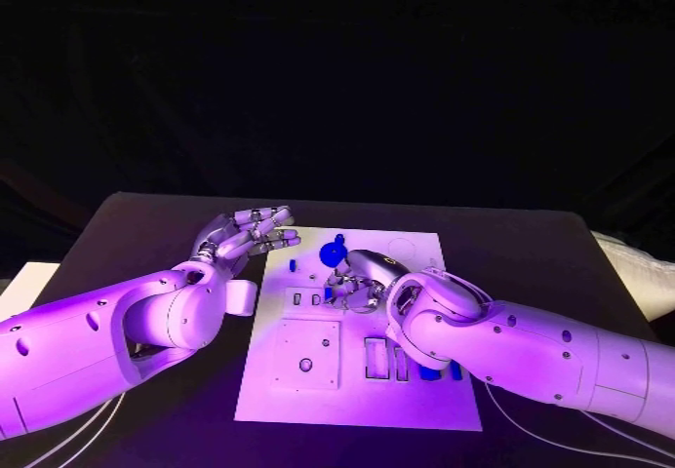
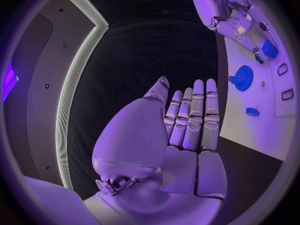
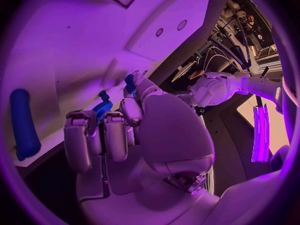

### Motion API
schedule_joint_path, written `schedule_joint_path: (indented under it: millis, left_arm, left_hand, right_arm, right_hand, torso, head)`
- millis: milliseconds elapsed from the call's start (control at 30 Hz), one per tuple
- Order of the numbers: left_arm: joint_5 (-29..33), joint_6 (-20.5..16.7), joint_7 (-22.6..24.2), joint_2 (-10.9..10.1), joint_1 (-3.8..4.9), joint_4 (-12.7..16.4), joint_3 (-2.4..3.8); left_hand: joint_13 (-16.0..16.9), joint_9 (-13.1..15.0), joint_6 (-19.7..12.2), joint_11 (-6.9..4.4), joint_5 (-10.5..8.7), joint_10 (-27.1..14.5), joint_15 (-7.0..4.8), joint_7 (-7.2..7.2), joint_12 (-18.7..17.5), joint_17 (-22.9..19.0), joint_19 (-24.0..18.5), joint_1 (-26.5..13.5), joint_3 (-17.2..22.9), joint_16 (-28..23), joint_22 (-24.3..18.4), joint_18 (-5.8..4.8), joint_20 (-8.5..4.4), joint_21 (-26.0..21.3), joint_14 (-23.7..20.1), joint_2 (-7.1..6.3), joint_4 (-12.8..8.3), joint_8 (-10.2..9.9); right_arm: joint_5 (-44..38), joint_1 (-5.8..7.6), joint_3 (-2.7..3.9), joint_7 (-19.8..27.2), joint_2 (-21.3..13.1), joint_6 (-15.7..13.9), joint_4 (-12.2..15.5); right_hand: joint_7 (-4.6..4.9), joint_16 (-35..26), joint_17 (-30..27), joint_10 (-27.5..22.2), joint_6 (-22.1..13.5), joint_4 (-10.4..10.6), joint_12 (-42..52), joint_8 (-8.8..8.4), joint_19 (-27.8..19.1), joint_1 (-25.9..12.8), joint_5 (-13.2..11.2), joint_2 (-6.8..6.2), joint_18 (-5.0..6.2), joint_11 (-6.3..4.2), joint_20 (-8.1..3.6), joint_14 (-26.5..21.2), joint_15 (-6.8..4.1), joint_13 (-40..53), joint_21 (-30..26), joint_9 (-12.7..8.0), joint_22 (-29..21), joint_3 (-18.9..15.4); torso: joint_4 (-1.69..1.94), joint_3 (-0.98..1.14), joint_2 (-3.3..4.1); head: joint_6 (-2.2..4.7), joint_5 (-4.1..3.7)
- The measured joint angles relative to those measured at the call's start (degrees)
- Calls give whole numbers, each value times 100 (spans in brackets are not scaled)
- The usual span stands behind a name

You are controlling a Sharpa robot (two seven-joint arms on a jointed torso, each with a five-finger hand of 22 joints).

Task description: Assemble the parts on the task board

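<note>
Board (image 1: 359, 390): white plate, mid-table, beneath the right hand and just beside the left.

Left hand (image 1: 251, 234): raised off the board's far left edge, fingers (image 2: 195, 116) straight and close together, palm bare, holding nothing.

Right hand (image 1: 363, 281): low over the board's middle, fingers curled around a small blue part (image 3: 103, 108); fingertip touches a second blue piece (image 3: 130, 81) at the board.

Gear (image 1: 332, 253): blue, flat on the board, just beyond the right hand, between both hands.

Peg (image 3: 24, 122): long, blue, on the board beside the right hand.
</note>
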Motion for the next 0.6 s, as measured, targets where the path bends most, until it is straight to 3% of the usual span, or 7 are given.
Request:
schedule_joint_path:
  millis: [600]
  left_arm:
    - [12, 6, 1, 13, 0, 13, 0]
  left_hand:
    - [0, 0, 0, 0, 0, 0, 0, 0, 0, -1, 0, 0, 0, 0, 1, 0, 0, 0, 0, 0, 0, 0]
  right_arm:
    - [-183, -14, 3, -143, 86, 65, -21]
  right_hand:
    - [6, -3, 4, 18, -35, 7, -22, 5, 0, -58, 33, -61, -1, -18, 1, 0, 0, -8, 0, 5, -1, 6]
  torso:
    - [-16, 16, 8]
  head:
    - [-51, 80]
